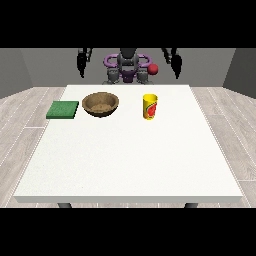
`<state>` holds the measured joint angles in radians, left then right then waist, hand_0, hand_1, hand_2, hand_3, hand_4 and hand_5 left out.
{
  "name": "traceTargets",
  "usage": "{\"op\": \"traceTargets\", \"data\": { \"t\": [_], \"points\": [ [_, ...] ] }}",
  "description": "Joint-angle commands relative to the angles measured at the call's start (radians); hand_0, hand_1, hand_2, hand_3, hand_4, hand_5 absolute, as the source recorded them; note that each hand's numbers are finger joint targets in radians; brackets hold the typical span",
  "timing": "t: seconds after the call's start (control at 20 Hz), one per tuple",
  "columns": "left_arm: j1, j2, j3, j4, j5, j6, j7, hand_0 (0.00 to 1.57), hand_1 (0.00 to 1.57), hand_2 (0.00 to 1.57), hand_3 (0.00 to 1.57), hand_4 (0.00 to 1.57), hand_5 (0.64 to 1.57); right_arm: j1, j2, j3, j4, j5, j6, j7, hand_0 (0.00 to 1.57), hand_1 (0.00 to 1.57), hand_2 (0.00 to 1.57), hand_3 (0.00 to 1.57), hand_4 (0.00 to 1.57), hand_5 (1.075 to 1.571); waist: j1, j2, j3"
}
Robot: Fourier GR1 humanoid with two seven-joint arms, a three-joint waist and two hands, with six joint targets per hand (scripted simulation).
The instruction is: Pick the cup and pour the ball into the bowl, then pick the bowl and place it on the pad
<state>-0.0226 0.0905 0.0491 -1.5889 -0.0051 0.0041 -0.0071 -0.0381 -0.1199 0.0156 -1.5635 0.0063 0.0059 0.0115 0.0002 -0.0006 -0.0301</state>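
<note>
— Both robot hands hang raised behind the tabletop (125, 165): the robot hand at the view's left (82, 62), the other robot hand at the view's right (174, 61). Neither holds anything; I cannot tell how their fingers lie.

— And the yellow cup (149, 106)?

— Upright, beside the wooden bowl (101, 104), likely so a short tilt pours the ball; the ball itself shows above the cup in the view. The green pad (63, 109) lies just beside the bowl, a brief carry.
</note>
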Motion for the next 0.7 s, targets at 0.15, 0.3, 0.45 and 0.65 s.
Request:
{"op": "traceTargets", "data": {
  "t": [0.15, 0.3, 0.45, 0.65],
  "points": [
    [-0.017, 0.031, 0.004, -0.085, 0.008, -0.007, 0.082, 0.0, 0.0, 0.0, 0.0, 0.0, 1.47, -0.018, -0.039, -0.016, -0.089, -0.012, 0.008, 0.076, 0.0, 0.0, 0.0, 0.0, 0.12, 1.563, -0.008, -0.239, 0.0247],
    [0.078, -0.085, -0.051, -0.046, 0.019, 0.078, -0.073, 0.0, 0.0, 0.0, 0.0, 0.0, 1.47, 0.13, -0.015, -0.102, -0.019, -0.178, 0.096, -0.085, 0.0, 0.0, 0.0, 0.0, 0.12, 1.563, -0.067, -0.144, 0.0324],
    [0.071, -0.088, -0.173, -0.072, 0.003, 0.183, -0.16, 0.0, 0.0, 0.0, 0.0, 0.0, 1.471, 0.129, -0.034, -0.164, 0.106, -0.196, 0.161, -0.292, 0.0, 0.0, 0.0, 0.0, 0.0, 1.565, -0.013, -0.06, 0.0321],
    [0.055, -0.089, -0.206, 0.009, 0.035, 0.201, -0.274, 0.0, 0.0, 0.0, 0.0, 0.0, 1.476, 0.081, -0.059, -0.178, 0.153, -0.209, 0.229, -0.332, 0.0, 0.0, 0.0, 0.0, 0.08, 1.562, -0.026, -0.002, 0.0301]
  ]
}}
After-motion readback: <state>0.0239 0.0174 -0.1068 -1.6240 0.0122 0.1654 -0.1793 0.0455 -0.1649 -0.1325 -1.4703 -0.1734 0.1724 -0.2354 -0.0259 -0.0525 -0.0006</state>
